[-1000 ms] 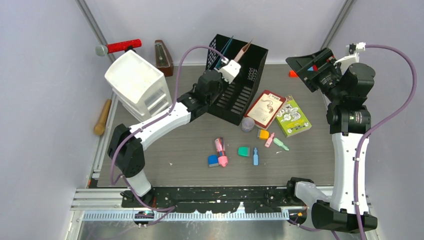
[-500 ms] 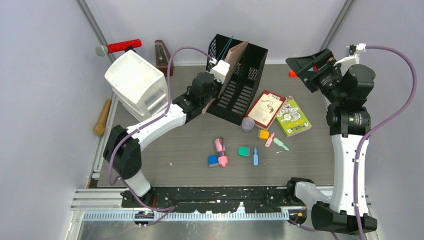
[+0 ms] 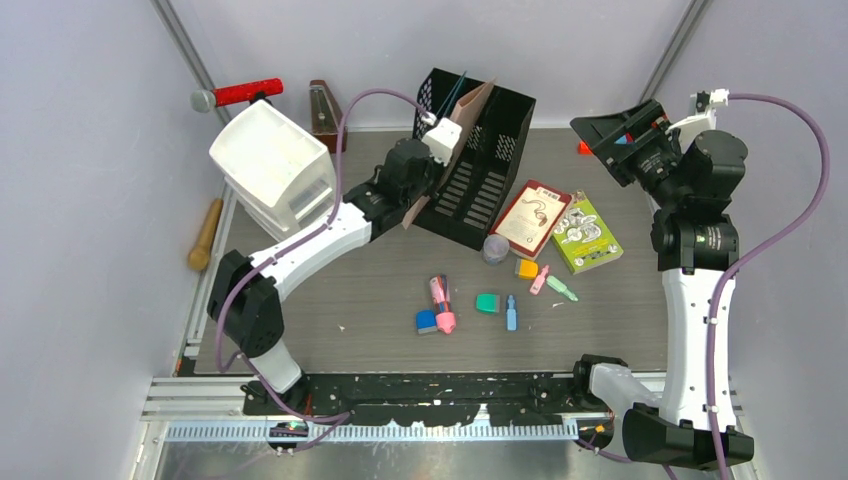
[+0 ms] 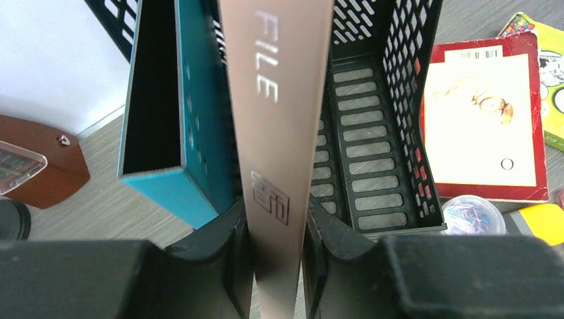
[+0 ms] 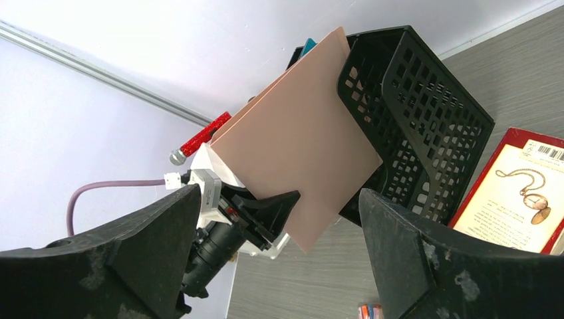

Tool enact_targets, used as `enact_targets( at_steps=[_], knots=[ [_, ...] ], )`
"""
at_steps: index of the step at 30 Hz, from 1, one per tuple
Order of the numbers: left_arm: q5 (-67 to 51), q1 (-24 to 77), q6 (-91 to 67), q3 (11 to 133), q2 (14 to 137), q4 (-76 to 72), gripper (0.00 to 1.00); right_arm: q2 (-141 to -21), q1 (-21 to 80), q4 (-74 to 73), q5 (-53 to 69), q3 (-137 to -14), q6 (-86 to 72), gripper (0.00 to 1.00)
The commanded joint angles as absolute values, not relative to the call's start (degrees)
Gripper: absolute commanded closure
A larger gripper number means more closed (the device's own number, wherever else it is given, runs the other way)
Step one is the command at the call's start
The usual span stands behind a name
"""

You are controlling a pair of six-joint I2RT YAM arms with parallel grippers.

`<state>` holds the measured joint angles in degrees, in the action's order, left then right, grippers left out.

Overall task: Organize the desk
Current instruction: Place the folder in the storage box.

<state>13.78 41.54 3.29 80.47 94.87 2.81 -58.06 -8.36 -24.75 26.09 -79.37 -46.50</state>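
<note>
**Surface: file folder brought down into the black rack**

The surface [image 3: 620, 300] fills the space between the pale walls. Most of what is to be tidied lies loose across its middle and right side.

A second earlier the pink file folder [image 4: 276, 133] was already held down in the black rack [image 3: 500, 150] by the left hand [image 4: 274, 229]. It is now slightly lower and stood edge-on inside the rack at the far edge. The left hand is seen clamped on the folder's near edge, with a finger against each face, so the folder is judged placed but not yet let go. One item is thus nearly filed, and release is judged to be the step in hand.

The right hand [image 3: 612, 132] is held above the far-right corner with its fingers wide apart and nothing between them.

Containers:
- A teal file [image 4: 193, 133] is stood in the rack's left slot, just beside the pink folder. Whether the two share a slot cannot be told. The right slot is shown bare down to its slatted floor.
- A white drawer unit [image 3: 270, 165] is tilted at the far-left corner, and its contents are not visible.
- A small clear tub [image 4: 473, 214] is set just in front of the rack, beside a red book [image 3: 530, 218]. What look like coloured clips are held inside it.
</note>
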Motion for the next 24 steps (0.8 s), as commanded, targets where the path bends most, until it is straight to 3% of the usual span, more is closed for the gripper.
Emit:
enact_targets(
  at_steps=[1, 14, 24],
  knots=[
    [11.6, 41.3, 3.5, 88.9, 96.8, 13.2, 0.69, -56.6, -8.6, -21.6, 26.4, -79.0, -46.8, 0.05],
    [9.1, 40.6, 2.8, 102.5, 104.4, 27.8, 0.59, -56.3, -8.6, -21.2, 26.4, -78.0, -46.9, 0.05],
    [5.7, 40.0, 5.5, 93.1, 97.5, 15.4, 0.59, -56.5, -8.6, -20.7, 26.4, -77.4, -47.0, 0.05]
  ],
)
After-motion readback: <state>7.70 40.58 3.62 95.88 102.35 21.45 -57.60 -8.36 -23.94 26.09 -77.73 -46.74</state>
